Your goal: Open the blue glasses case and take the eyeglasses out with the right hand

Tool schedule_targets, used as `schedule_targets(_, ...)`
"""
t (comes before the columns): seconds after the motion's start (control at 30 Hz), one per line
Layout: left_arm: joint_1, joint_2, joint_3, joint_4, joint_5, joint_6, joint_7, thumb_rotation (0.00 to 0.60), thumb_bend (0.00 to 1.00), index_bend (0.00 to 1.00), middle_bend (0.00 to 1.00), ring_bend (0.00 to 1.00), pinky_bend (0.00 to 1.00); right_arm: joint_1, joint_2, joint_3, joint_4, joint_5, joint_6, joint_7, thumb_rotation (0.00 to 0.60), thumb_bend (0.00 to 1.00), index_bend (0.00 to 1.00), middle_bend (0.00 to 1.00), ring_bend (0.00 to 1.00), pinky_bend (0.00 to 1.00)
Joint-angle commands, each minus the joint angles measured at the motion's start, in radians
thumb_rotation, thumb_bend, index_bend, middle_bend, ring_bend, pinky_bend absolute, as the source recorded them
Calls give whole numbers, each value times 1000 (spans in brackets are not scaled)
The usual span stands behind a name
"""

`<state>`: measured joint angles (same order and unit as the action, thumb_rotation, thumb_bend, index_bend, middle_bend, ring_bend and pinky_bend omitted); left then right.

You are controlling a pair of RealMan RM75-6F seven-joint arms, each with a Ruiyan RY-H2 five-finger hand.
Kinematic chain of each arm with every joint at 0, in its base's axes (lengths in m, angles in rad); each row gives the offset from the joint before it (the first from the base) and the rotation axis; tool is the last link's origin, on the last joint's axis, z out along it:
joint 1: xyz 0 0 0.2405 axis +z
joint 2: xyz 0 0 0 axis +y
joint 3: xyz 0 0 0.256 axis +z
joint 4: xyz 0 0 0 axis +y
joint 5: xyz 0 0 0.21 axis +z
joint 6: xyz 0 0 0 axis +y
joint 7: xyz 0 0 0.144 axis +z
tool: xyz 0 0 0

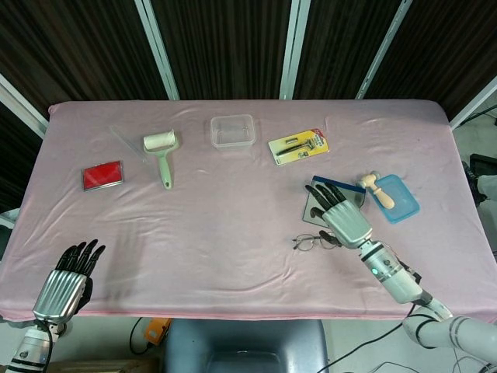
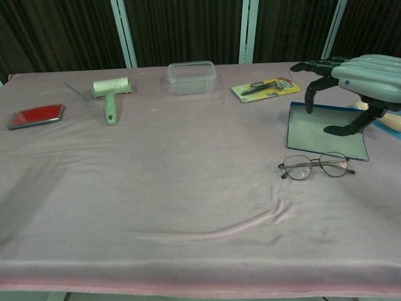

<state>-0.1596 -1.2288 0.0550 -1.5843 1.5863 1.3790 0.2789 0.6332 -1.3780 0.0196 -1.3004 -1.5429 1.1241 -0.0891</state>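
The eyeglasses lie folded on the pink cloth, just in front of a flat grey panel with a blue edge, which looks like the opened case. My right hand hovers palm down over that panel and the glasses' right side, fingers spread and slightly curled, holding nothing. The chest view shows the right hand well above the panel and the glasses, with its fingertips pointing mostly left. My left hand hangs at the table's near-left corner with its fingers apart and nothing in them.
A blue tray with a wooden piece sits right of the panel. Along the back lie a yellow blister pack, a clear plastic box, a green lint roller and a red case.
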Motion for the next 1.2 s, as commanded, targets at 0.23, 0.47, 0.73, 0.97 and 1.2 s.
schedule_targets(0.23, -1, 0, 2, 0, 5, -3, -1, 600, 727, 0, 0, 0, 118, -12, 26, -20, -24, 32, -84, -60, 600, 471, 592, 0, 0, 0)
schedule_targets(0.47, -1, 1, 3, 1, 7, -3, -3, 600, 727, 0, 0, 0, 118, -14, -40, -14, 49, 50, -111, -28, 600, 498, 608, 0, 0, 0)
schedule_targets(0.73, 1, 4, 2, 0, 8, 2, -11, 600, 725, 0, 0, 0, 119, -6, -95, -10, 121, 63, -152, -9, 600, 515, 611, 0, 0, 0)
schedule_targets(0.97, 1, 6, 2, -1, 8, 2, -13, 600, 724, 0, 0, 0, 118, -2, -129, -14, 163, 62, -173, 2, 600, 516, 615, 0, 0, 0)
schedule_targets(1.2, 2, 7, 3, -1, 11, 3, -15, 600, 724, 0, 0, 0, 118, -1, -148, -12, 186, 59, -177, 16, 600, 518, 626, 0, 0, 0)
